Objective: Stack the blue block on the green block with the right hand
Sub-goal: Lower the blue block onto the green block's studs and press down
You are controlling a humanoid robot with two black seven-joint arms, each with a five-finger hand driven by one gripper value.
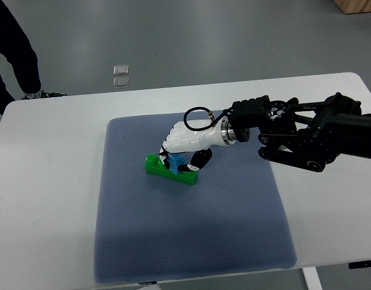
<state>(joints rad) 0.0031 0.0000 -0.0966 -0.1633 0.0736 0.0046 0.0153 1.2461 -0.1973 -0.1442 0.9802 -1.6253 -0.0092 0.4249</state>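
Note:
A flat green block lies on the blue-grey mat, left of its middle. My right hand, white with black finger joints, reaches in from the right on a black arm and hovers right over the green block. Its fingers are curled around a small blue block, which shows between them and sits on or just above the green block's top; I cannot tell whether it touches. The left arm is out of view.
The mat covers the centre of a white table. A person's dark trouser legs and shoe stand beyond the table's far left corner. Two small square floor plates lie on the grey floor.

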